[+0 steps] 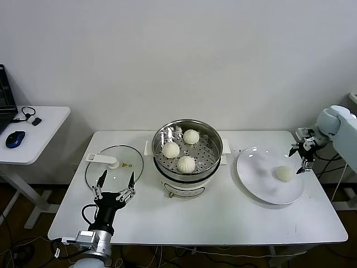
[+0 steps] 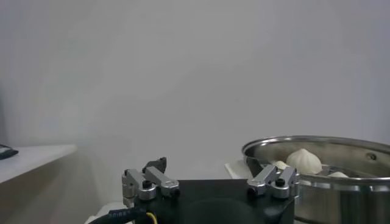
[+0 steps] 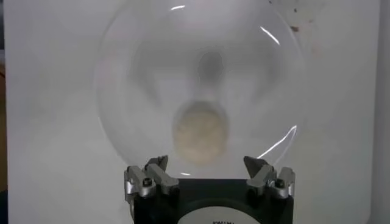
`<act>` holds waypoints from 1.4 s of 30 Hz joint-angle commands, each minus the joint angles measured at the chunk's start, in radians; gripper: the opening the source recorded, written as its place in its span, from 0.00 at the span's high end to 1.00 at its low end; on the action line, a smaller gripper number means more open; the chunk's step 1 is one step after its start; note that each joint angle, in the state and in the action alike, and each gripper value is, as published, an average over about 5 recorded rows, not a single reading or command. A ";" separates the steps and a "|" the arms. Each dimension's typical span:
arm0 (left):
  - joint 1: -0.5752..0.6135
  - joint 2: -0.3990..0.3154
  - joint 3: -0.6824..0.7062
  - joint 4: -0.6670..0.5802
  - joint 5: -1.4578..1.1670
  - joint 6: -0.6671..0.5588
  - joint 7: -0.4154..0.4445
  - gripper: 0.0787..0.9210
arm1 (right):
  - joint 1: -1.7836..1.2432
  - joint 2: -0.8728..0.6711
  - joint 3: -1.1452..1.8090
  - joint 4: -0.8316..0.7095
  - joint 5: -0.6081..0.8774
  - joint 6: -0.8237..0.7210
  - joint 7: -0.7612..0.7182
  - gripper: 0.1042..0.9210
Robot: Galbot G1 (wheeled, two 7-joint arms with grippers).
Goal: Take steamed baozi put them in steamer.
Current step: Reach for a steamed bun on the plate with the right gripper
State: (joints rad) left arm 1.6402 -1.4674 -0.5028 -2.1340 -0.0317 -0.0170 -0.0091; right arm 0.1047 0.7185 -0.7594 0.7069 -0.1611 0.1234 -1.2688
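White table against plain wall. 1 steamer at centre w/ 3 baozi in tray, 1 more baozi on white plate to the right. Right gripper just right of plate's far edge, jaws wide open, empty. Left gripper parked near-left beside glass lid, fingers spread, holding nothing.

My right wrist view shows the last baozi on the plate only as a blur. My left wrist view cuts the steamer off at the frame edge.
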 commanded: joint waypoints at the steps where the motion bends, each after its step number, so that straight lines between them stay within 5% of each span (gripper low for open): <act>1: 0.004 0.002 -0.004 0.001 -0.002 -0.001 0.001 0.12 | -0.105 0.070 0.138 -0.093 -0.096 0.017 0.009 0.12; 35: 0.002 -0.005 0.004 0.008 0.002 -0.001 0.000 0.12 | -0.137 0.151 0.282 -0.196 -0.234 0.062 0.020 0.12; 42: 0.000 -0.006 0.005 0.009 0.002 -0.001 0.000 0.12 | -0.144 0.149 0.285 -0.192 -0.233 0.062 0.018 0.26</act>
State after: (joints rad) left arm 1.6412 -1.4717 -0.4992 -2.1258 -0.0302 -0.0182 -0.0089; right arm -0.0346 0.8624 -0.4887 0.5205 -0.3814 0.1835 -1.2488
